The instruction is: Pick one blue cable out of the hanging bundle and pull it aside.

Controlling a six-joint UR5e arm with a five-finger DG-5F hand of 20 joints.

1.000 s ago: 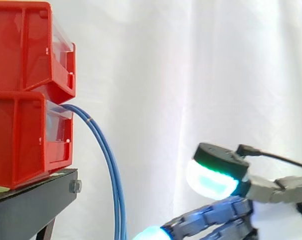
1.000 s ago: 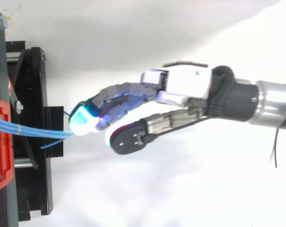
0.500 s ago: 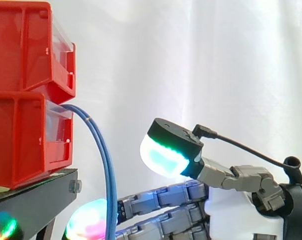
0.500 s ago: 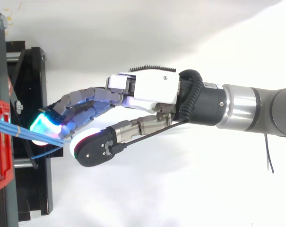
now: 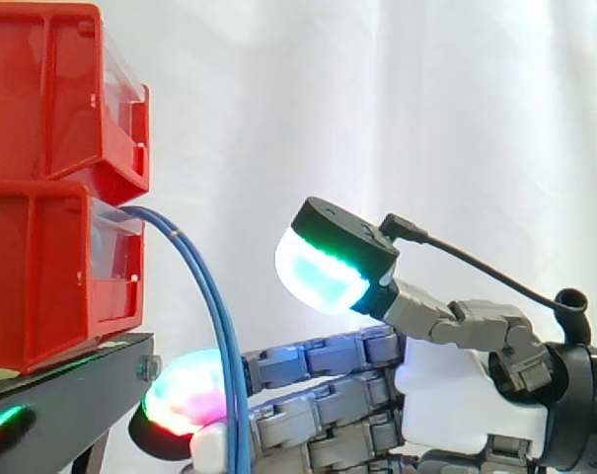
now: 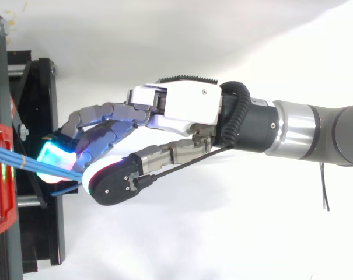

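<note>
Your hand has moved in toward the lower red bin. A second ago its glowing fingertips were only just reaching the blue cables. Now, in the side view, they have gone past the cables and sit low down beside the bin, close to the black stand that holds it.

The cables come out of the front of the lower red bin, bend over and hang down just beside it. They are close together like one thick string. In the side view they cross in front of your fingers. From above, the cables run from the bin to your fingertips and touch them there.

The hand is open. The fingers are stretched out nearly straight toward the bin. The thumb is lifted high, well apart from the fingers and farther from the bin than the cables are. Nothing is pinched yet. You cannot tell from here if one cable has slipped between two fingers or if the whole bunch lies against them.

So I think the reach is still going on and the picking comes next. You need to get just one cable and bring the thumb down on it. Then pull it sideways, away from the bin. Take care: the cables sit so close that you could catch more than one.
</note>
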